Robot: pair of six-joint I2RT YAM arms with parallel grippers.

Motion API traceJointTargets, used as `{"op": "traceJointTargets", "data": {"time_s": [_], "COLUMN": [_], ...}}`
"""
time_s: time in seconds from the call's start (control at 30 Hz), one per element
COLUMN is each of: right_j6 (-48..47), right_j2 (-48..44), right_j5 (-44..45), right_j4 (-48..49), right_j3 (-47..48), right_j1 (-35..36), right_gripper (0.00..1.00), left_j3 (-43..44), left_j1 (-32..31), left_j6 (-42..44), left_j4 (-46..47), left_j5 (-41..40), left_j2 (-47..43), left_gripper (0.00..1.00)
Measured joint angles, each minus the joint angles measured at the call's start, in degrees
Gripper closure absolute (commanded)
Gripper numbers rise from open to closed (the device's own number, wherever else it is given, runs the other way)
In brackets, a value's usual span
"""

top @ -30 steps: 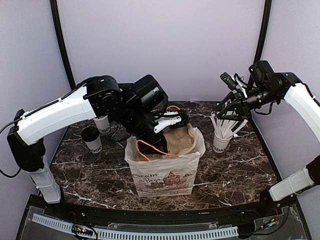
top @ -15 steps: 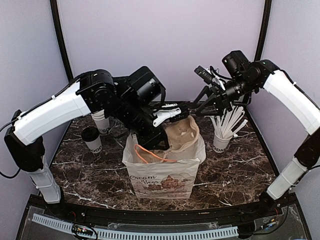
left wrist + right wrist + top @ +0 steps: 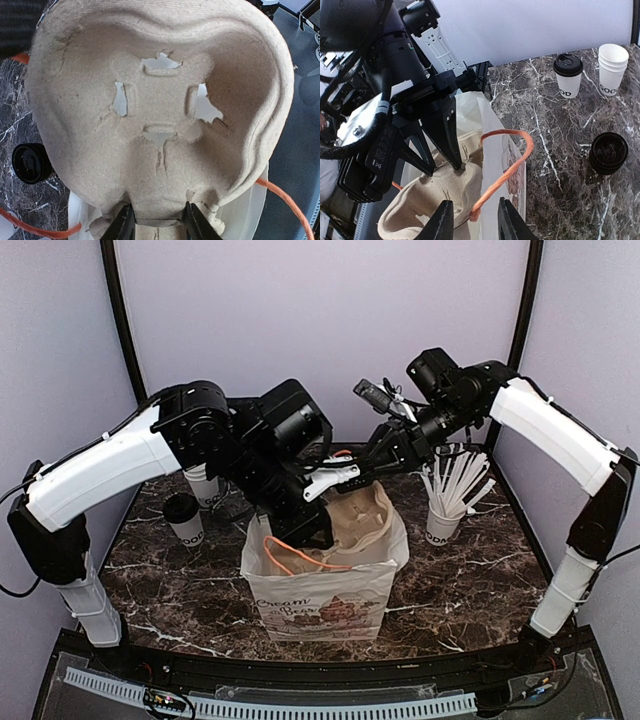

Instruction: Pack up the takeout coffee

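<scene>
Top view: coffee (image 3: 184, 518) stands upright on table (image 3: 480, 580), at 9 o'clock of bag (image 3: 322, 590), near it, nothing touching it. It's a small white paper cup with dark lettering and a black lid, far shorter than the bag. Nested cups (image 3: 205, 487) are just behind it at 1 o'clock. Straw cup (image 3: 440, 522) is at 3 o'clock of bag. Left gripper (image 3: 345, 485) is over the bag mouth, clamped on pulp tray (image 3: 362, 525), which sits partly in the bag. Right gripper (image 3: 378, 462) is at the bag's 12 o'clock edge.

Left wrist: fingers (image 3: 125, 224) pinch the tray's edge at 6 o'clock. The tray fills the view, with four torn slots mid-panel.

Right wrist: jaws part open. Orange handle (image 3: 512, 165) drops into the gap, not visibly squeezed. Coffee is at 1 o'clock, lid on, beside the nested cups.
</scene>
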Motion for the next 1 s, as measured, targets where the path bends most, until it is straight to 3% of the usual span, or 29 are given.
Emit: {"op": "traceJointTargets", "data": {"time_s": [0.1,0.67,1.0], "right_j6": [1.6,4.5,4.5], "right_j2": [0.5,1.7,1.7], "right_j5": [0.0,4.2,5.1], "right_j4": [0.9,2.6,2.6], "right_j3": [0.0,4.8,4.7], "right_j1": [0.9,1.2,1.2], "right_gripper": [1.0,1.0,1.0], "left_j3": [0.0,-5.1,-5.5], "left_j1": [0.0,-1.3,-1.3], "left_j6": [0.0,-1.7,-3.4], "left_j4": [0.2,-0.2,-1.5], "left_j5": [0.0,-0.4,-7.0], "left_j2": [0.0,-0.4,1.4], "left_gripper": [0.67,0.67,0.68]}}
